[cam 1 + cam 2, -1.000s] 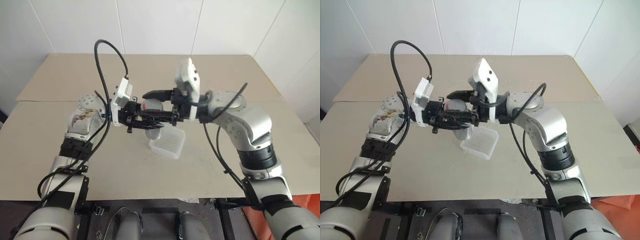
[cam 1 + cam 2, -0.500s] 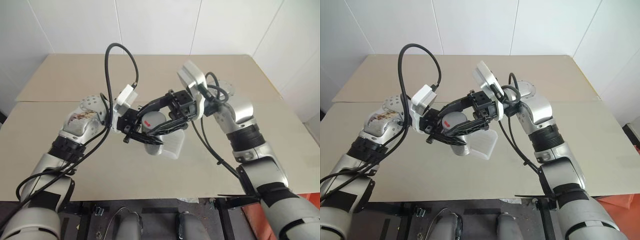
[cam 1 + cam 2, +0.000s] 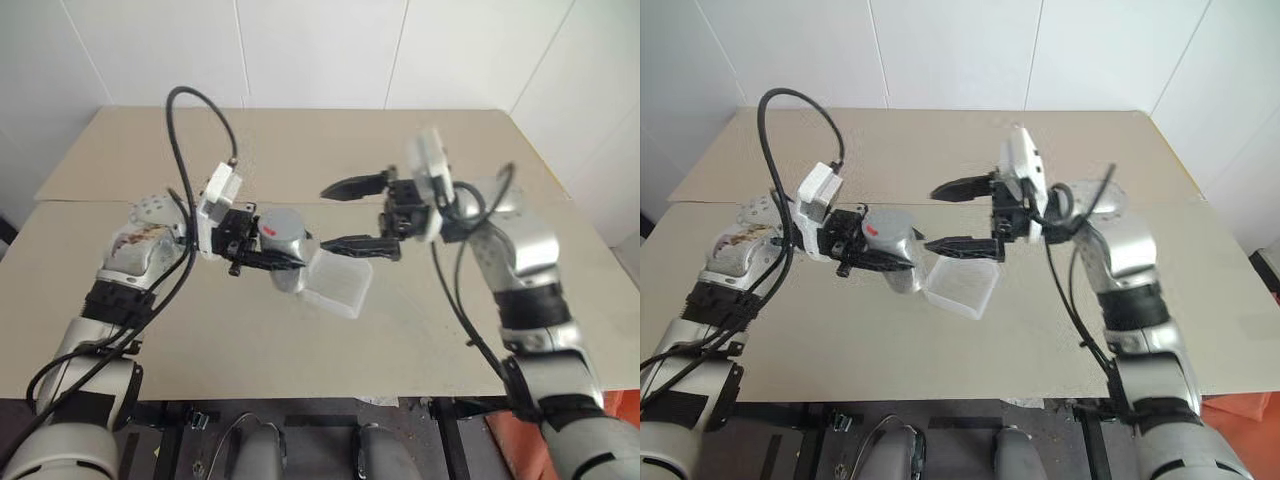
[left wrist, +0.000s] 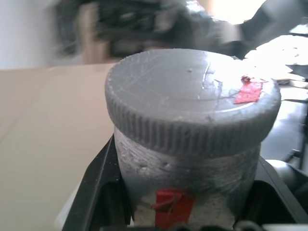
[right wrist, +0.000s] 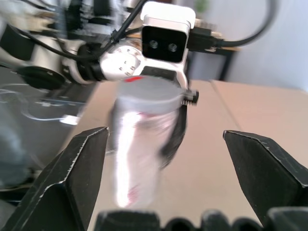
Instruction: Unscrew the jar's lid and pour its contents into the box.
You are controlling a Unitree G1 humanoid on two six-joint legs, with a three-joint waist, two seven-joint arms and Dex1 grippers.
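Observation:
My left gripper (image 3: 285, 252) is shut on the jar (image 3: 289, 276), a silvery-grey cylinder held a little above the table and leaning slightly. The lid (image 3: 284, 229) sits on the jar, with a bit of red tape on its top. From the left wrist, the lid (image 4: 192, 101) sits above the jar's red label (image 4: 168, 211), with a black finger (image 4: 96, 192) on each side. My right gripper (image 3: 323, 217) is open, level with the lid and just to its right, touching nothing. The box (image 3: 336, 285), a translucent white tray, rests on the table under and beside the jar. The contents are hidden inside.
The beige table (image 3: 200, 330) is made of two boards with a seam across the middle, and a white wall stands behind it. A black cable (image 3: 190, 130) loops above my left wrist. The right wrist view looks past open fingers (image 5: 72, 173) at the jar (image 5: 139, 144).
My right gripper was closed around the lid; it has opened and drawn off to the right. The left arm has carried the jar a little to the left, with the lid still on it.

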